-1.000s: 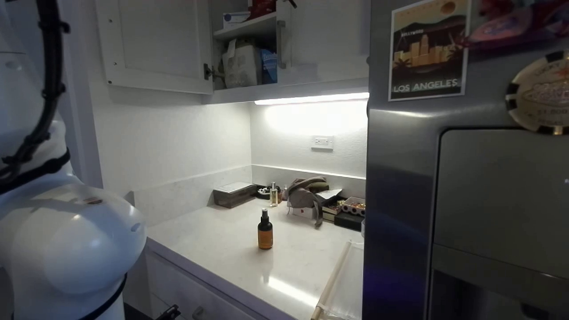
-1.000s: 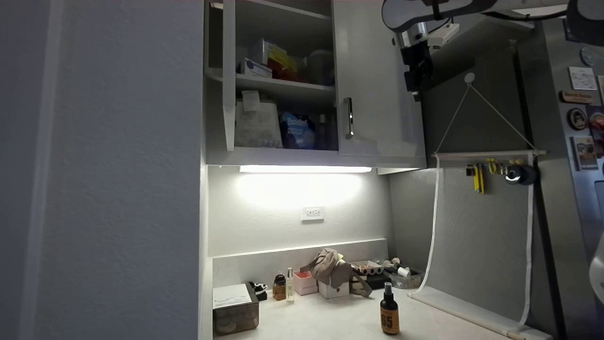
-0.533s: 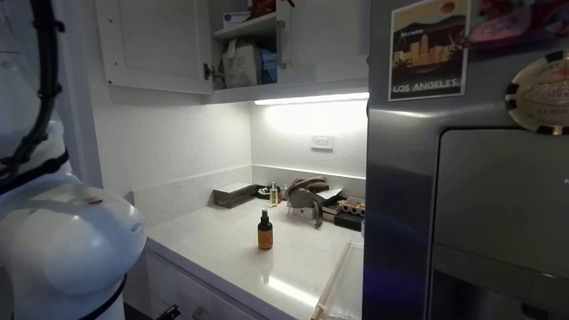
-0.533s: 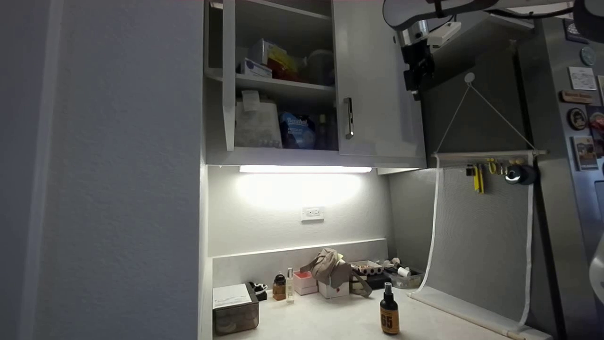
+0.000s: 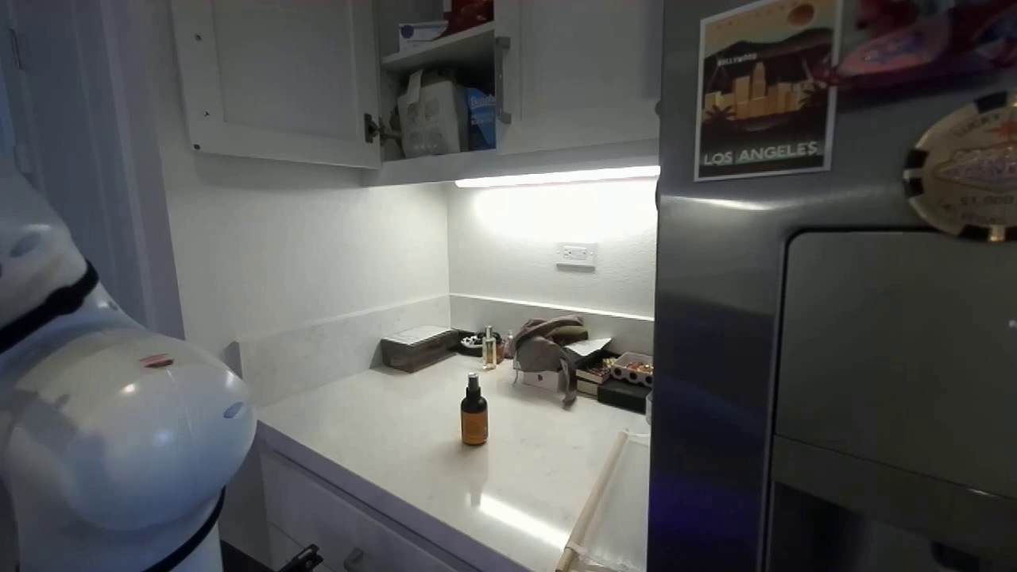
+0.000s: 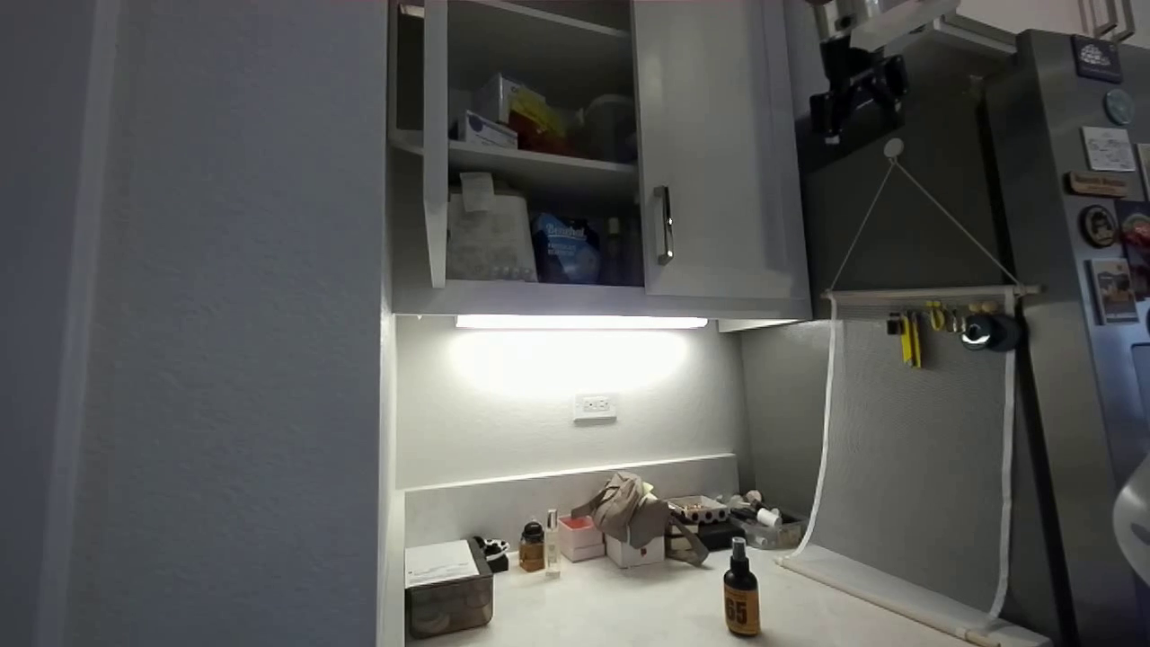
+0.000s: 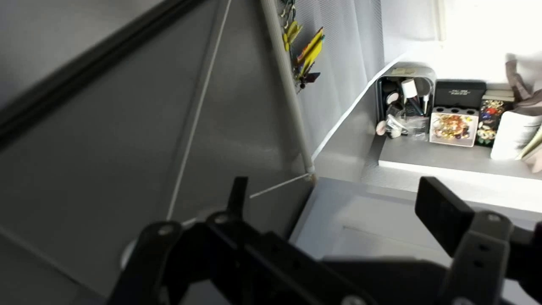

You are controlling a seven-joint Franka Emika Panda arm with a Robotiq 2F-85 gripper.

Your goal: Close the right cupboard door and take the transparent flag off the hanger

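The right cupboard door is a flat white panel with a metal handle, lying flush with its frame in both exterior views. The transparent flag is a thin mesh sheet with white borders and rods at top and bottom, hanging beside the fridge wall. A cord runs from its top rod up to the hanger, a small round white hook. My gripper is just above and left of this hook in an exterior view. In the wrist view the gripper stands wide open with nothing between its fingers and partly covers the hook.
The left cupboard door stands wide open, showing packages on the shelves. A spray bottle stands on the counter. Boxes and a brown cloth bag sit at the back. The fridge bounds one side; small yellow clips hang on the flag.
My gripper has swung right and up in an exterior view, away from the right cupboard door and toward the hook, and has turned. The flag and doors look unchanged.
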